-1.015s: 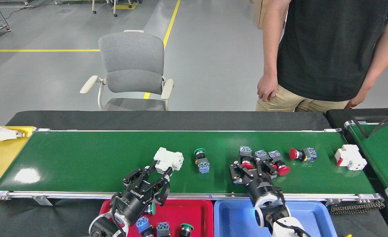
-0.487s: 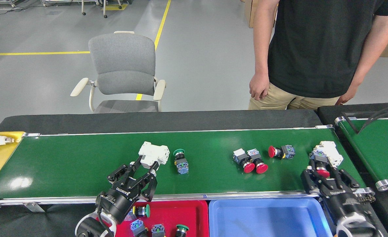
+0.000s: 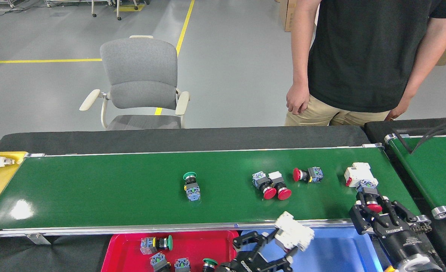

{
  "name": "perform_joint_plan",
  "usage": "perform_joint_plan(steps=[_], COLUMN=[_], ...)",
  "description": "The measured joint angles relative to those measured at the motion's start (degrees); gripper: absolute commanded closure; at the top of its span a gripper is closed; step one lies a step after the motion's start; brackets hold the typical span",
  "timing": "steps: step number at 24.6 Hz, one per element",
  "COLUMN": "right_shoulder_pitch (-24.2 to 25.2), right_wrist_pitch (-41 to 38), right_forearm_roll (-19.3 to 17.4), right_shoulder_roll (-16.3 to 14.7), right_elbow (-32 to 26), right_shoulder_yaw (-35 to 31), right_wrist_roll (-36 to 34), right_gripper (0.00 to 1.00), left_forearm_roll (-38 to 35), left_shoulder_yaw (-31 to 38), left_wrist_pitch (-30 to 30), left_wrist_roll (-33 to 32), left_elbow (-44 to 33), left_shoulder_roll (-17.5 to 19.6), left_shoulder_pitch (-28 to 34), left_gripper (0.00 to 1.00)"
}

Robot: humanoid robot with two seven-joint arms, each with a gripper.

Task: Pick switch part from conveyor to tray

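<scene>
1. The left gripper (image 3: 279,247) sits low at the near edge, over the seam between the red tray (image 3: 192,241) and the blue tray (image 3: 332,251). Its fingers are clamped on a white switch block (image 3: 294,236), held clear of the conveyor (image 3: 113,189).
2. The right gripper (image 3: 374,211) is at the conveyor's right end, near the front rail. Its fingers are closed around a red-capped switch part (image 3: 370,196), whose blue-topped body points away from the gripper.
3. Just beyond that held part, touching or nearly so, a white breaker-type block (image 3: 357,173) rests on the belt.
4. To the left of the right gripper: a single red-button switch (image 3: 307,174) lying on its side, then a pair of red-button switches (image 3: 271,185) lying side by side, touching.
5. Further left, mid-belt, a green-button switch (image 3: 191,185) lies alone, well apart from both grippers.
6. The red tray, left of the left gripper, holds several switches, including one with a green cap (image 3: 155,243).
7. Across the bench, a person (image 3: 359,56) in a black shirt stands; a grey chair (image 3: 140,79) is unoccupied.
</scene>
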Motion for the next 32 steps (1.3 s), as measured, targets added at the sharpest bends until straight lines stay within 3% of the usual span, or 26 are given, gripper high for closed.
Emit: perform_joint_plan(steps=[3, 6, 9, 10, 12, 14, 17, 21, 23, 25, 28, 32], right_shoulder_pitch=[-0.01, -0.07, -1.41, -2.38, -5.49, -6.79, -7.04, -7.25, -7.07, -5.41, -0.19, 6.89], right_wrist_pitch=[-4.86, -10.33, -15.58, -16.46, -17.46, -17.65, -17.96, -18.26, -18.31, -15.58, -6.27, 8.1], right_forearm_roll=[0.01, 0.19, 0.77, 1.45, 4.32, 7.19, 9.84, 9.9, 8.93, 8.52, 8.48, 8.43], right_shoulder_roll=[0.21, 1.19, 1.43, 1.68, 2.91, 6.44, 11.53, 12.0, 12.08, 12.66, 14.77, 13.54], right_elbow=[-0.04, -0.34, -0.72, -0.72, -0.61, -0.34, 0.45, 0.66, 0.35, 0.15, -0.87, -4.9], right_shoulder_yaw=[0.02, 1.35, 8.74, 12.38, 21.18, 26.83, 30.18, 29.94, 26.05, 18.02, 10.37, 6.76], right_wrist_roll=[0.01, 0.15, 0.22, 0.24, 0.27, 0.27, 0.62, 1.01, 1.02, 1.02, 1.27, 0.81], right_gripper=[0.93, 0.93, 0.9, 0.77, 0.0, 0.0, 0.0, 0.0, 0.0, 0.0, 0.0, 0.0], left_forearm_roll=[0.06, 0.1, 0.11, 0.13, 0.18, 0.24, 0.16, -0.21, -0.22, -0.22, -0.23, -0.23], left_shoulder_yaw=[3.49, 15.76, 28.88, 33.3, 40.9, 45.21, 46.1, 41.46, 40.04, 40.01, 40.33, 41.48], left_wrist_pitch=[1.7, 2.81, 3.13, 3.09, 1.26, -1.62, -4.93, -5.64, -3.78, -2.19, -0.81, 2.16], left_wrist_roll=[-0.07, -0.21, 1.3, 2.15, 3.45, 3.86, 4.07, 4.2, 3.42, 2.86, 2.49, 2.28], left_elbow=[-0.74, -3.48, -4.19, -4.13, -3.89, -3.73, -3.65, -3.08, -1.63, -0.59, 1.38, 5.54], left_shoulder_roll=[0.08, 0.09, 0.52, 1.39, 3.59, 4.45, 4.33, 3.74, 3.66, 3.67, 3.74, 4.76], left_shoulder_pitch=[1.19, 3.21, 4.71, 4.79, 4.87, 5.03, 5.03, 4.83, 4.41, 4.04, 2.88, 0.24], left_gripper=[0.0, 0.0, 0.0, 0.0, 0.0, 0.0, 0.0, 0.0, 0.0, 0.0, 0.0, 0.0])
